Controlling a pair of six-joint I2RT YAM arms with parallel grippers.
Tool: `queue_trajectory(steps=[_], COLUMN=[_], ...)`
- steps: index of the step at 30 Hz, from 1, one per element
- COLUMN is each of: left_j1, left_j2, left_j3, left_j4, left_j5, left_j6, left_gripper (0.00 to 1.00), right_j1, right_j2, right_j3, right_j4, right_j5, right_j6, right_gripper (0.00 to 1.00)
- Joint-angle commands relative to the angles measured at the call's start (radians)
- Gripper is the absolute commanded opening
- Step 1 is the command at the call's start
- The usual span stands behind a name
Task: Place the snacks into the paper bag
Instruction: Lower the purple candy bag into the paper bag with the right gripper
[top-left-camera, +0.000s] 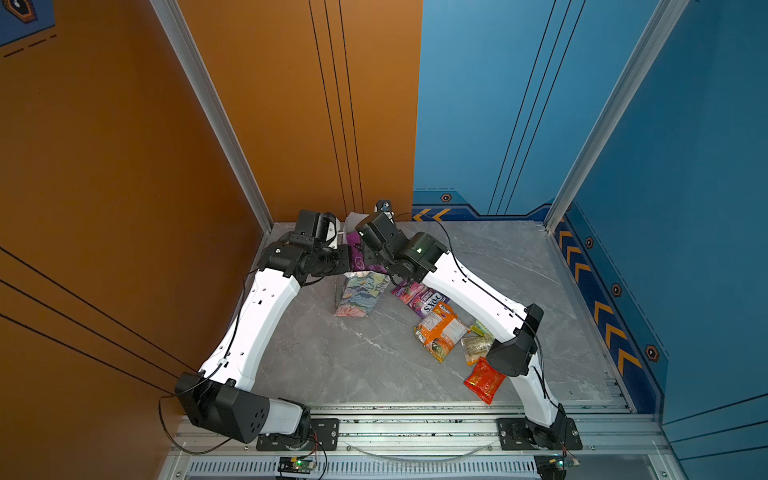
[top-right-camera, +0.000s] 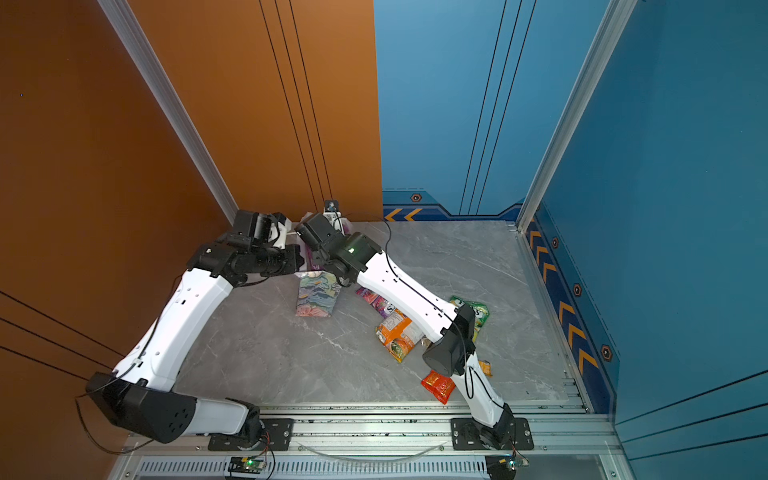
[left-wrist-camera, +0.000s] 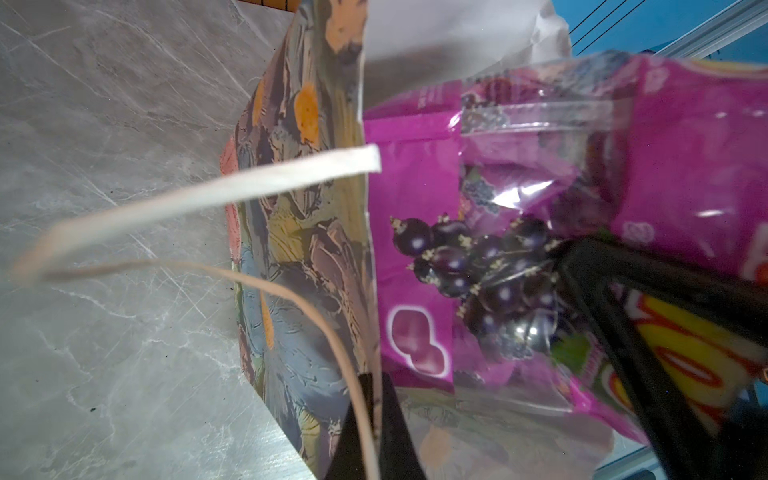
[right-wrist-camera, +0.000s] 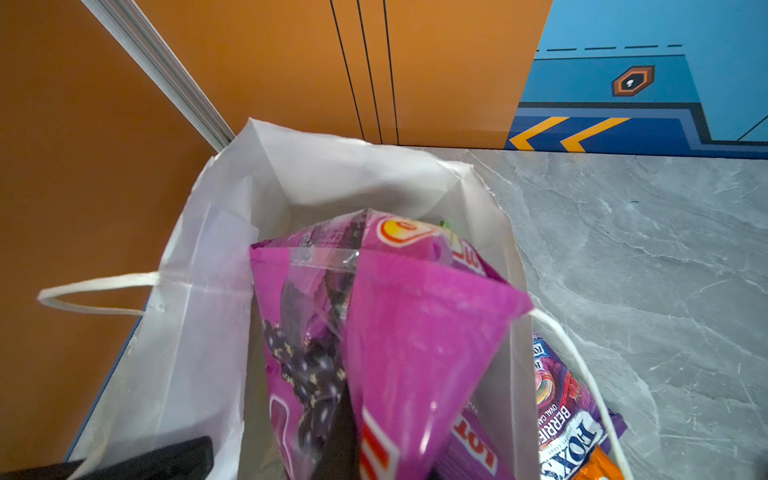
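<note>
Paper bag stood open near the far left corner of the grey worktop, its white inside facing up. The left claw was closed on the bag's rim, pinching the wall beside a white handle. The right claw was closed on the purple grape packet, which sat partly inside the bag's mouth with one corner over the rim. The remaining packets lay on the worktop right of the bag: purple Fox's packet, orange packet, small tan packet, red packet, and green packet partly hidden behind the right arm.
</note>
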Motion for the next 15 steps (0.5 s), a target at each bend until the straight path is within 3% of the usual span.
queue_trajectory(steps=[1,15], left_j1=[-0.013,-0.068], left_j2=[-0.028,-0.034], left_j3=[-0.011,-0.023], left_j4=[0.059,0.081], left_j5=[0.064,0.077], left_j6=[0.033,0.054], left_gripper=[0.0,0.0], right_j1=[-0.006,-0.067], right_j2=[0.007,0.056], right_j3=[0.046,0.047], right_j4=[0.038,0.023], right_j5=[0.05,-0.156], right_j6=[0.026,0.131], right_gripper=[0.0,0.0])
